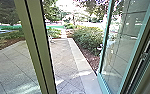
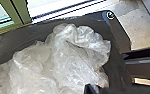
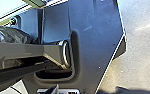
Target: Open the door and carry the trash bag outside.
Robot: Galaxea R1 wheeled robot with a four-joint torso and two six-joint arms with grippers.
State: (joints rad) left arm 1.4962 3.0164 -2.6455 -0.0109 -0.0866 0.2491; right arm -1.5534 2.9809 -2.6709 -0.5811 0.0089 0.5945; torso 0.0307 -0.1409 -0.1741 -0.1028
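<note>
A glass door point(image 1: 104, 50) with a teal frame stands swung open on the right of the head view, the paved yard point(image 1: 63, 57) showing beside it. Crumpled, translucent plastic of the trash bag point(image 2: 73, 62) bulges over my dark body plate in the left wrist view. Black crinkled plastic point(image 3: 6, 35) lies by the plate's edge in the right wrist view; whether it belongs to the same bag is unclear. How either gripper stands, and whether one holds the bag, cannot be made out.
An olive-green door post point(image 1: 38, 47) slants down close in front, left of the opening. Beyond it, a pale curb point(image 1: 77, 55) runs along the paving beside a planting bed with bushes point(image 1: 88, 36). Sunlit floor point(image 3: 138, 50) borders my base in the right wrist view.
</note>
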